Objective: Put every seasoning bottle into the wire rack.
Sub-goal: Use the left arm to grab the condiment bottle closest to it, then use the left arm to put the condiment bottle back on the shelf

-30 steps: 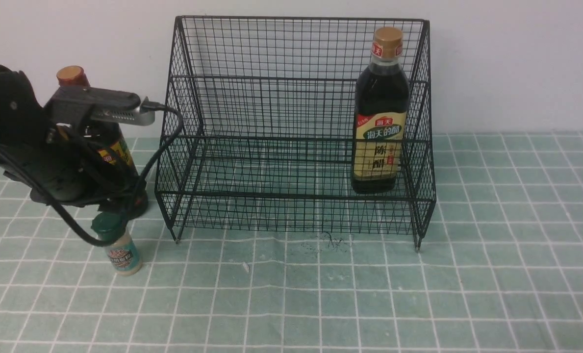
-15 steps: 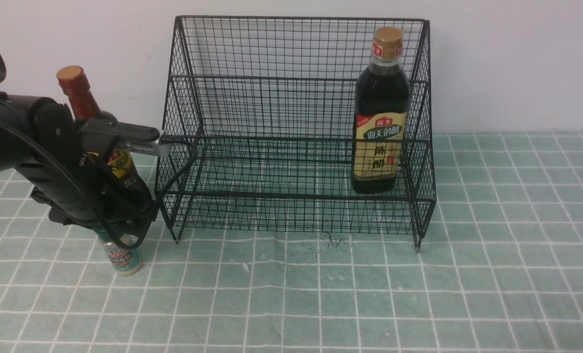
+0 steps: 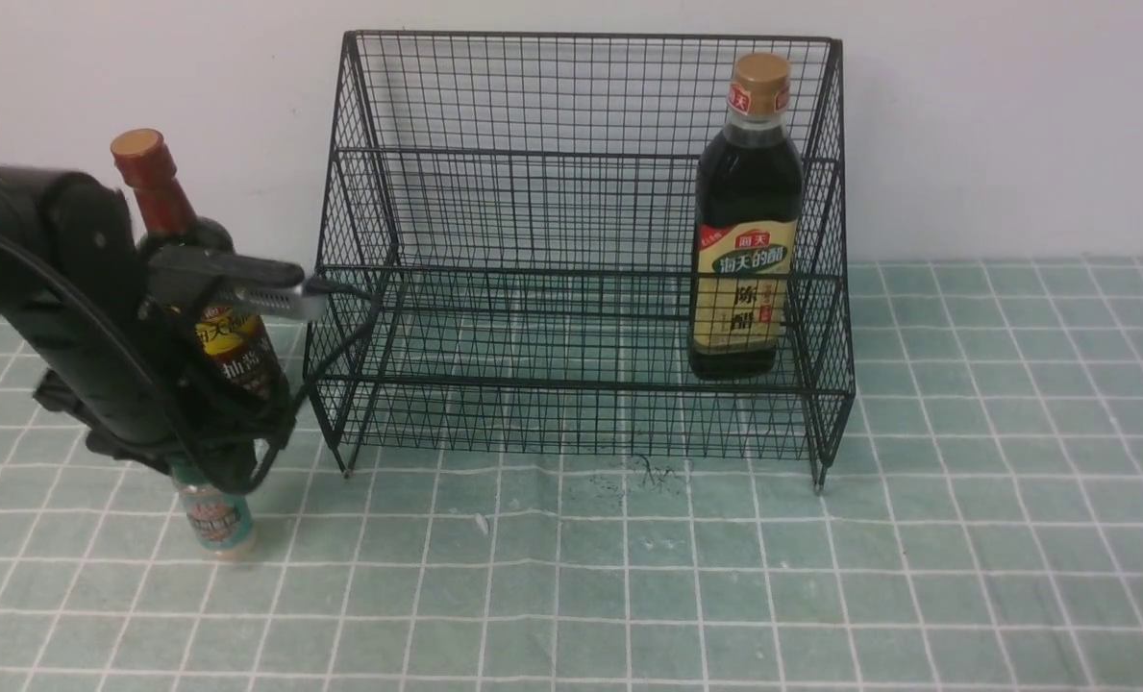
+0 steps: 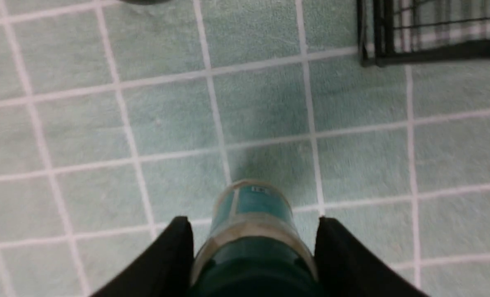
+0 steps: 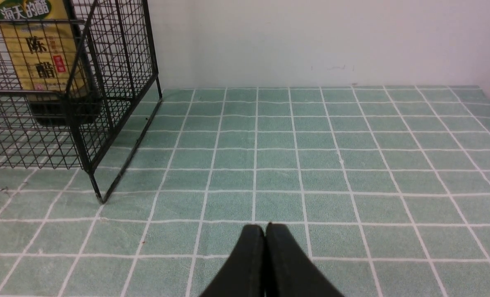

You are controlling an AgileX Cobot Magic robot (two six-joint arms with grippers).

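- While left hand (image 4: 253, 222) straddles shaker (image 4: 251, 202) cap, can't tell if it's pinching; right hand (image 5: 265, 227) pressed together.
- Risk: loose, high cap grip lets shaker tip or slip on lift.

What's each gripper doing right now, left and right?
Left gripper: jaws closed on the green-capped shaker.
Right gripper: jaws shut, holding nothing.
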